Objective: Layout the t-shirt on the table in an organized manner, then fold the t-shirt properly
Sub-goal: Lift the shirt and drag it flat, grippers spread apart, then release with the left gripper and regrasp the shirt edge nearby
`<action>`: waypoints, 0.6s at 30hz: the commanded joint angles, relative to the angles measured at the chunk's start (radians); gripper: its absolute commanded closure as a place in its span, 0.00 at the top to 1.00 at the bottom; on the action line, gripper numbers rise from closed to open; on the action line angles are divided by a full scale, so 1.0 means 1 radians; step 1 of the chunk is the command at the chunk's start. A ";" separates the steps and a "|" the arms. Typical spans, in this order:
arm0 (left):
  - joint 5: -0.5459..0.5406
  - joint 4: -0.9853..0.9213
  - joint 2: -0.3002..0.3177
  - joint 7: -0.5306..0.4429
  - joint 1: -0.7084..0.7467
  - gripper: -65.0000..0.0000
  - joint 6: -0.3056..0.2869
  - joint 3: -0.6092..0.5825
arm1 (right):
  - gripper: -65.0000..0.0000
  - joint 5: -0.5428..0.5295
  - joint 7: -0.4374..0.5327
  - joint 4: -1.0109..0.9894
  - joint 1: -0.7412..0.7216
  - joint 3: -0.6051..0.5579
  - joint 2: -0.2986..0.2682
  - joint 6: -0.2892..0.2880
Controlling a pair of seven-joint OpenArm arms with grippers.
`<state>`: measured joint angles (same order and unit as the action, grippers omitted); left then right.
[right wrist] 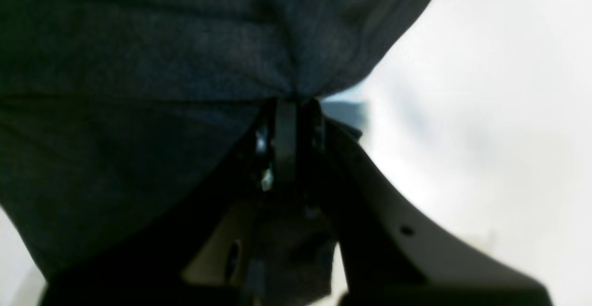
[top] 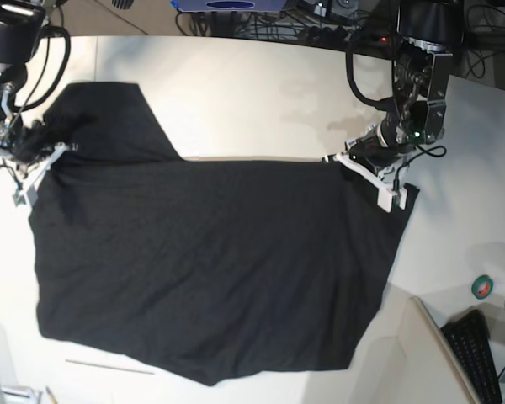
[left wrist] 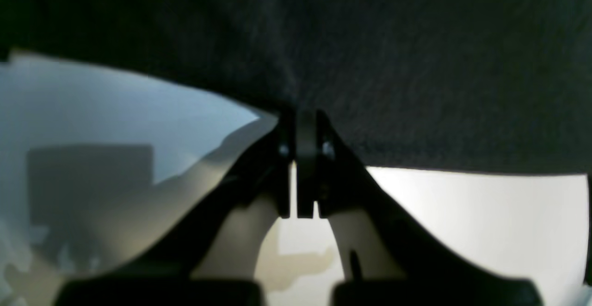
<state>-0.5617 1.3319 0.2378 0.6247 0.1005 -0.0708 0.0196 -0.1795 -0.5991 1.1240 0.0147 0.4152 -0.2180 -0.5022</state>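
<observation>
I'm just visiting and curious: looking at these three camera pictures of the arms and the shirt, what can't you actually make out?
- Any print or tag on the t-shirt: base view shows only plain black.
- Inner faces of the fingertips of the left gripper and right gripper: in both wrist views, hidden by the closed grip.
- The table under the shirt: covered.
- The green item: too small in the base view to identify.
- Keyboard: cut off by the corner.

The t-shirt (top: 210, 261) is matt black cloth with a fine knit grain. The desk (top: 261, 93) is smooth, off-white, faintly glossy.
</observation>
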 commanded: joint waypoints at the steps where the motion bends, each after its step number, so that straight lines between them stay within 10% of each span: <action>1: -0.005 0.018 0.010 -0.016 -0.011 0.00 -0.001 0.004 | 0.00 -0.008 0.029 0.011 -0.023 0.004 -0.022 0.001; 7: -0.010 0.027 0.007 -0.021 0.032 0.03 -0.002 0.016 | 0.00 -0.008 0.026 0.009 -0.022 0.001 -0.028 0.001; 9: -0.011 0.028 0.007 -0.022 0.044 0.28 -0.002 0.018 | 0.00 -0.008 0.024 0.009 -0.022 0.004 -0.028 0.001; 13: -0.011 0.140 0.007 -0.024 0.097 0.63 -0.007 0.066 | 0.55 -0.008 0.032 0.047 -0.002 0.038 -0.028 0.001; 18: -0.013 0.312 -0.012 -0.024 0.210 0.67 -0.008 0.242 | 0.57 -0.012 0.031 0.299 0.136 0.104 0.004 0.001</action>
<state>-0.5728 1.6295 0.2268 0.6136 0.3088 -0.0769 0.2623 -0.1749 -0.5858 1.4025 0.1566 0.5228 -0.2165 -0.4870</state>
